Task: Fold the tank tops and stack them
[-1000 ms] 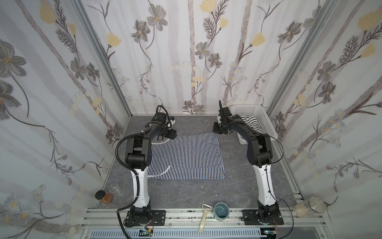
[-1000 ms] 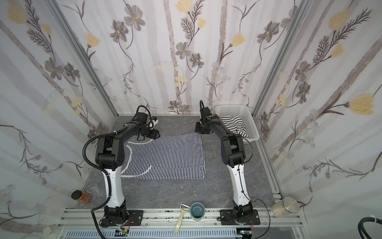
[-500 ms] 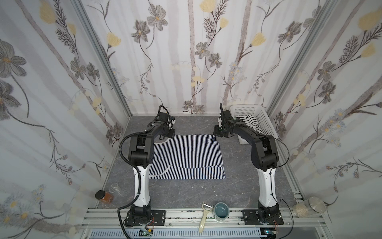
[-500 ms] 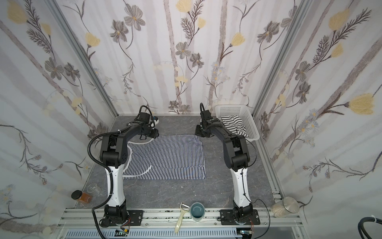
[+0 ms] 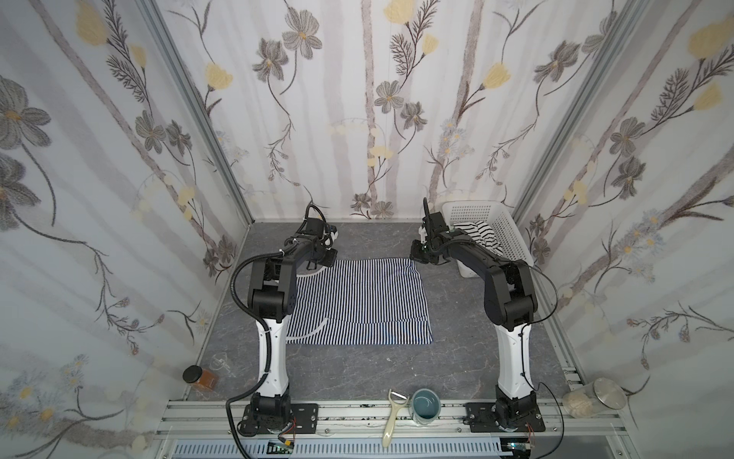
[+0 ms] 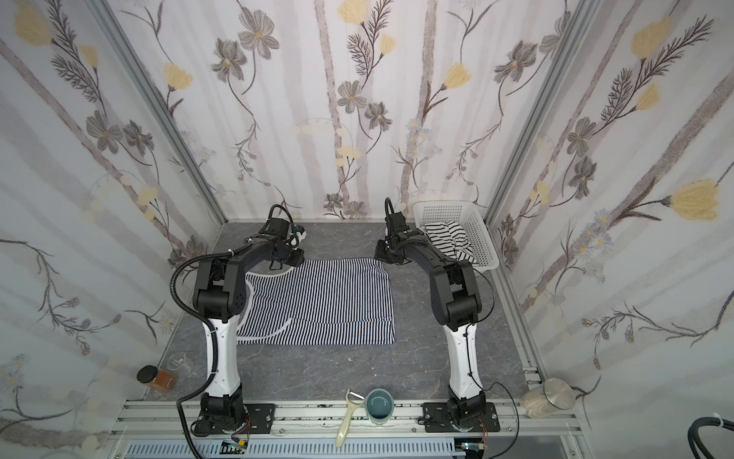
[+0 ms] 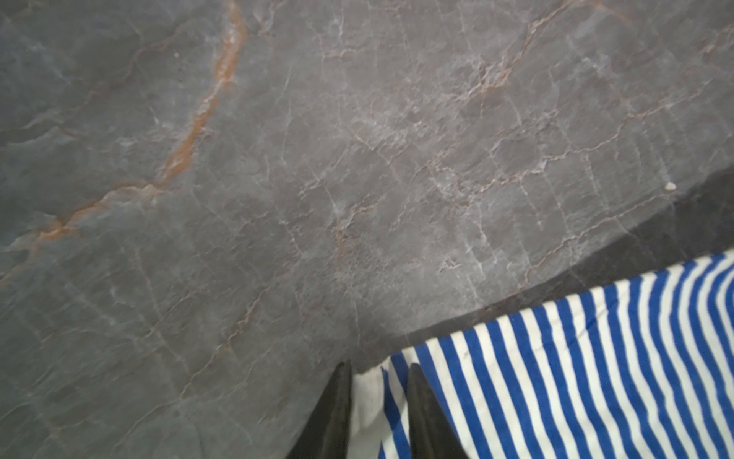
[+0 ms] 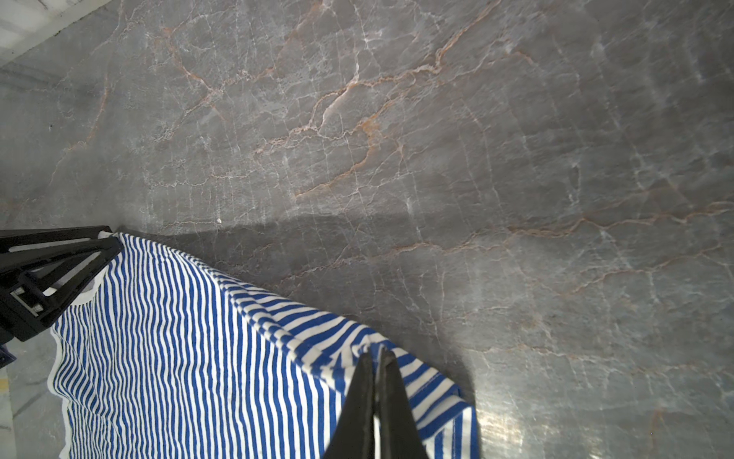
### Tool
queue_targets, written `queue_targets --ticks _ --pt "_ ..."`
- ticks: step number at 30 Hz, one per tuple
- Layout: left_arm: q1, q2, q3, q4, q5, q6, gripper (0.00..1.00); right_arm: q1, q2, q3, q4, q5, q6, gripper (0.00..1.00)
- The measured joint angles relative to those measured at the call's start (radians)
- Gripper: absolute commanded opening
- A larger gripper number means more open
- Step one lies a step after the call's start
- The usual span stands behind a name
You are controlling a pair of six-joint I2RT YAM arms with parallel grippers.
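- Top views: the navy-striped tank top (image 5: 357, 302) is lying spread on the grey table (image 5: 357, 373); the black-striped tank top (image 6: 449, 238) is sitting in the white basket (image 6: 482, 238).
- Left wrist: the left gripper (image 7: 379, 371) is pinching a far corner of the navy-striped tank top.
- Right wrist: the right gripper (image 8: 375, 357) is clamping the other far corner, fully closed on cloth.

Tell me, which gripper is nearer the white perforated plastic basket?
The right gripper: it pinches the spread navy-and-white striped top's far corner just beside the basket. The left gripper is at the opposite far corner.
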Motion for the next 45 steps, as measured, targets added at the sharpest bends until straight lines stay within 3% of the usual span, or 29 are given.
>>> queue_targets --ticks 2,13,30,45 --pt "0.000 0.000 0.000 0.002 0.007 0.011 0.00 -0.001 -0.008 -0.007 0.000 -0.002 0.000 0.00" --pt "0.001 -0.140 -0.105 0.010 0.032 0.012 0.00 -0.011 -0.125 -0.157 0.071 -0.014 -0.001 0.00" --pt "0.000 -0.455 -0.483 0.040 0.077 0.038 0.00 -0.011 -0.426 -0.625 0.262 -0.050 0.007 0.00" --pt "-0.009 -0.659 -0.723 0.055 0.097 0.038 0.03 0.028 -0.600 -0.855 0.351 -0.065 0.039 0.00"
